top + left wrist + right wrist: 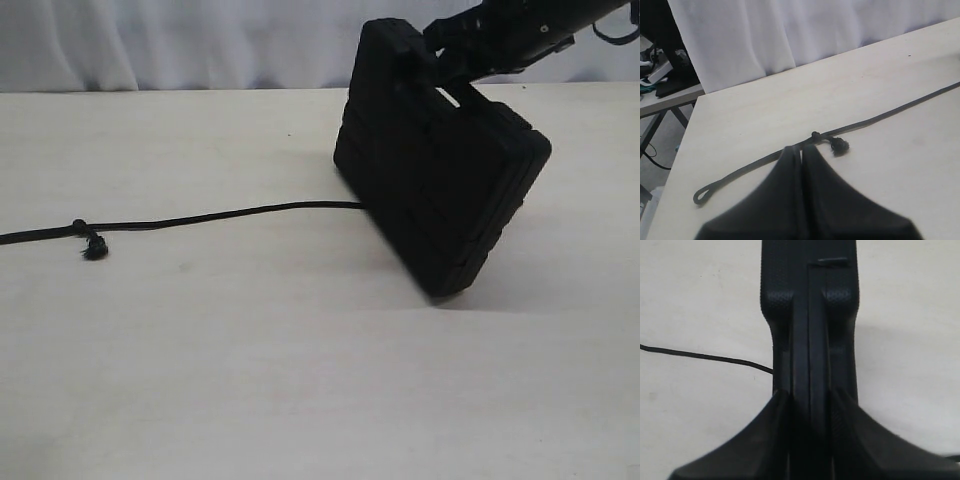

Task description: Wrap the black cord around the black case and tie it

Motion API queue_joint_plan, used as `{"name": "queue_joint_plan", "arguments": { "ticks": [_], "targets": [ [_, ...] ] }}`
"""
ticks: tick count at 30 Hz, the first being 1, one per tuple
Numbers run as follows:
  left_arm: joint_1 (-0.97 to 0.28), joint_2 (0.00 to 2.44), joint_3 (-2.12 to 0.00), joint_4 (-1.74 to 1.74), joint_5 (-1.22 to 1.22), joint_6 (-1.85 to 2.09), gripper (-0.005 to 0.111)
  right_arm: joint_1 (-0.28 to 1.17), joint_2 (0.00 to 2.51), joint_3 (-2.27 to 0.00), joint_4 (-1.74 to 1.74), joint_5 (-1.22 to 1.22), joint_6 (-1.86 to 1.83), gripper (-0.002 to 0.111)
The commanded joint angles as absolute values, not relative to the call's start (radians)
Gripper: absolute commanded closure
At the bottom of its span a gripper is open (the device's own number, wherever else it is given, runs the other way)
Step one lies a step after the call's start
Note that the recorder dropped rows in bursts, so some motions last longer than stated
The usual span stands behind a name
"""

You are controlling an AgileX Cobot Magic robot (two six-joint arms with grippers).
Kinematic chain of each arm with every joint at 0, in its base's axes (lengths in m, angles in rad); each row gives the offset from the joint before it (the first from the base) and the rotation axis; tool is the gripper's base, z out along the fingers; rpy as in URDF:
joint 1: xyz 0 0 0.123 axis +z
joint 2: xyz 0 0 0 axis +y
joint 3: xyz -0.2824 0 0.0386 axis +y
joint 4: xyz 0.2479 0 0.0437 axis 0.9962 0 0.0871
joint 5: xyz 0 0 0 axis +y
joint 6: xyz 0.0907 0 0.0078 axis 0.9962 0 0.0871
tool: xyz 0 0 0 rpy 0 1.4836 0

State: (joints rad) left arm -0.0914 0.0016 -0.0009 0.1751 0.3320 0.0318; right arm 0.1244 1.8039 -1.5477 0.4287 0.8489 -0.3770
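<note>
Status: right pincer (810, 400) is clamped on the handle edge of the black case (440, 190), fingers closed on the handle. The case is tipped up with its handle edge on top, sloping down to the right, and its lowest corner on the table (300, 390) at near right. The black cord (230, 214) lies flat, long axis left-right, from the left edge to the case's base. Its knot (88, 243) is near the left end, frayed tuft pointing near; the looped end (700, 194) is beyond it. Left pincer (801, 152) is closed to a slit above the cord by the knot; it doesn't touch. Table is pale wood, with a white curtain (200, 40) behind.
</note>
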Motion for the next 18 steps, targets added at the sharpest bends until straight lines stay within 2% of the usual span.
{"name": "queue_joint_plan", "arguments": {
  "ticks": [1,3,16,18],
  "targets": [
    [-0.095,0.000,0.000,0.173,0.323,0.034,0.107,0.215,1.789,-1.546,0.167,0.829,-0.233,0.104],
    [-0.095,0.000,0.000,0.173,0.323,0.034,0.107,0.261,1.789,-1.546,0.020,0.827,-0.140,0.104],
    [-0.095,0.000,0.000,0.202,0.318,0.039,0.107,0.306,1.789,-1.546,0.010,0.846,-0.128,0.104],
    [-0.095,0.000,0.000,0.255,0.248,0.049,0.107,0.306,1.789,-1.546,0.010,0.850,-0.126,0.104]
  ]
}}
